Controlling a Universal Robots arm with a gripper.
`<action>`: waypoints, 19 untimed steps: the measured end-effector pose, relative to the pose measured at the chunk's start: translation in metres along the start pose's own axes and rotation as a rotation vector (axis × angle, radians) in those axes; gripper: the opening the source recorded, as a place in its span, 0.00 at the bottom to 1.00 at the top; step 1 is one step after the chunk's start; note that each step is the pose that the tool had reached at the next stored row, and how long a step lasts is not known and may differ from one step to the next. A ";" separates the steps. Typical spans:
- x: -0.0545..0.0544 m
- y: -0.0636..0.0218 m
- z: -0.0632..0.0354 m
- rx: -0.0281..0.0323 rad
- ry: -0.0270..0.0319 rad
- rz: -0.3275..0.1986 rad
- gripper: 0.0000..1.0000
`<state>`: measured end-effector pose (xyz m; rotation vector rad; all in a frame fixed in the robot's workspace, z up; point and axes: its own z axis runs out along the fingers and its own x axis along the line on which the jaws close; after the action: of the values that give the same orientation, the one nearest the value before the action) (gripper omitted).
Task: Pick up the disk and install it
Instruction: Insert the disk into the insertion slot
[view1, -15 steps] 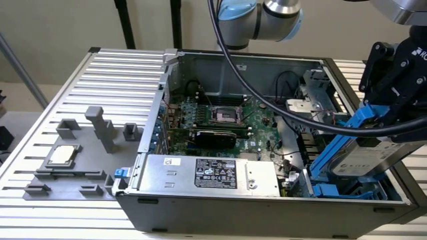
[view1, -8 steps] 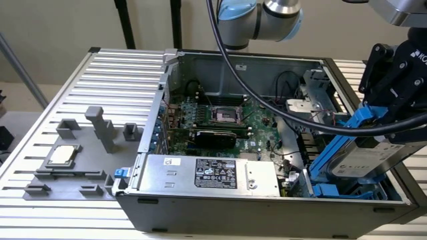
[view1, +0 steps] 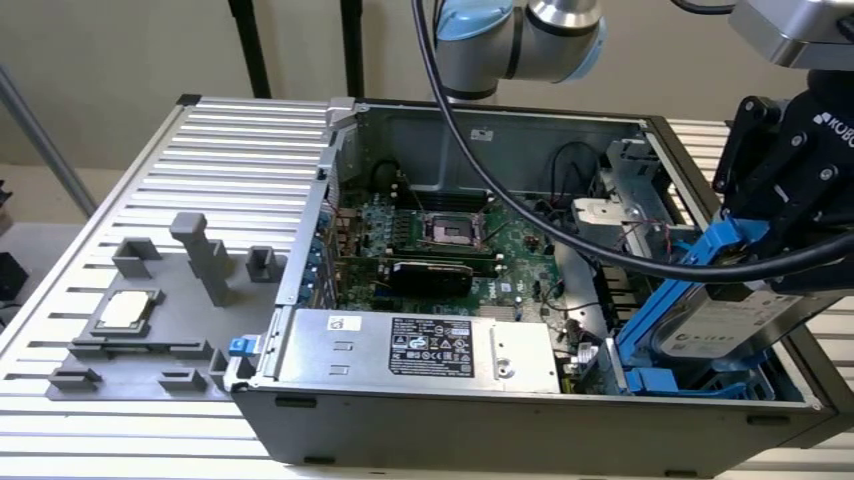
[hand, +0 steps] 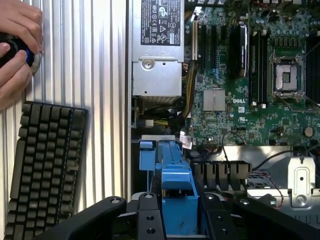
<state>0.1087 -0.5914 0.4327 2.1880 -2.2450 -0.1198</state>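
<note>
Over drive bay (view1: 663, 381) at exterior view's right of computer case (view1: 534, 432), gripper (view1: 745, 250) clamping disk (view1: 742, 322) by blue rails (view1: 705, 250); disk hanging steeply tilted.

light: bright, diffuse, soft-edged shadows | glare: ribbed silver aluminium tabletop (view1: 200, 140) bleached white along the exterior view's bottom edge | shadow: open grey steel computer case (view1: 441, 425) dim inside; silver-grey disk in blue plastic rails (view1: 741, 325) partly shaded

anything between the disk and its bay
Nothing visible. The gripper holds the disk tilted, its lower end at the blue bay. A black cable crosses the disk's upper part in the exterior view, above the bay, not under the disk.
</note>
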 end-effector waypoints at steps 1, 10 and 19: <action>0.000 0.0000 0.0007 -0.0001 0.0000 0.000 0.33; -0.002 -0.0005 0.0080 -0.0006 0.0000 0.000 0.33; -0.006 -0.0006 0.0140 -0.0008 0.0002 -0.003 0.33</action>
<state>0.1087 -0.5852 0.4189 2.1915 -2.2408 -0.1205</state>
